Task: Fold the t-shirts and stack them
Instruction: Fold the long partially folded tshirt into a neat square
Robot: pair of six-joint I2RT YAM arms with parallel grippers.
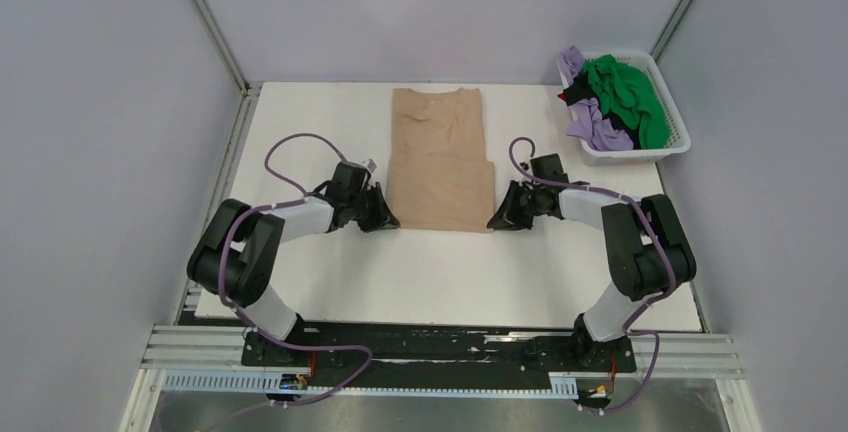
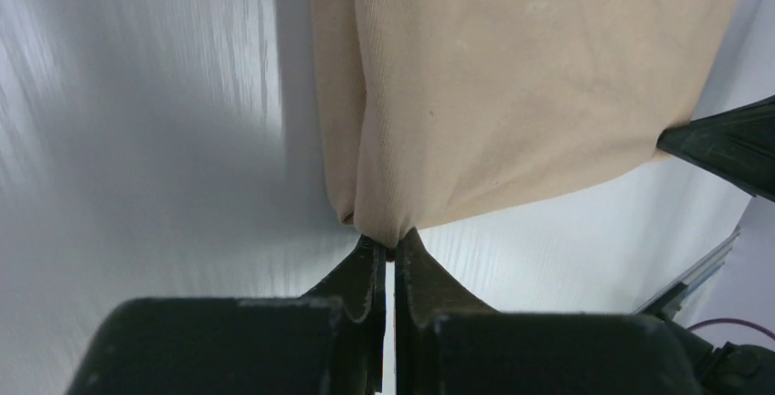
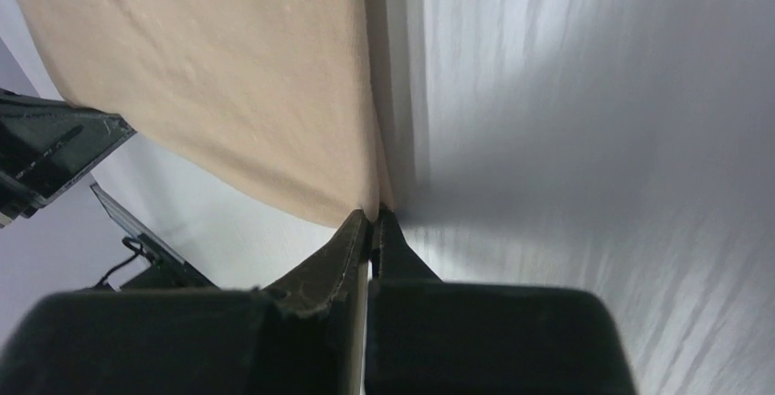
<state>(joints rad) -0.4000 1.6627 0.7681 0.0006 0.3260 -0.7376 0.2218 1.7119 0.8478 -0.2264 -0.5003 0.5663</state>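
From above, the tan t-shirt (image 1: pixel 438 157) lies flat on the table (image 1: pixel 420 282) toward 12 o'clock, the left end effector (image 1: pixel 388 220) at its 7 o'clock corner and the right end effector (image 1: pixel 497 220) at its 5 o'clock corner. The left wrist view shows jaws pinched shut on cloth; the right wrist view likewise.

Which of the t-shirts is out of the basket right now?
The tan cloth t-shirt, partly folded on the white table; the green shirt, lilac shirt and black shirt lie crumpled in the white lattice basket.
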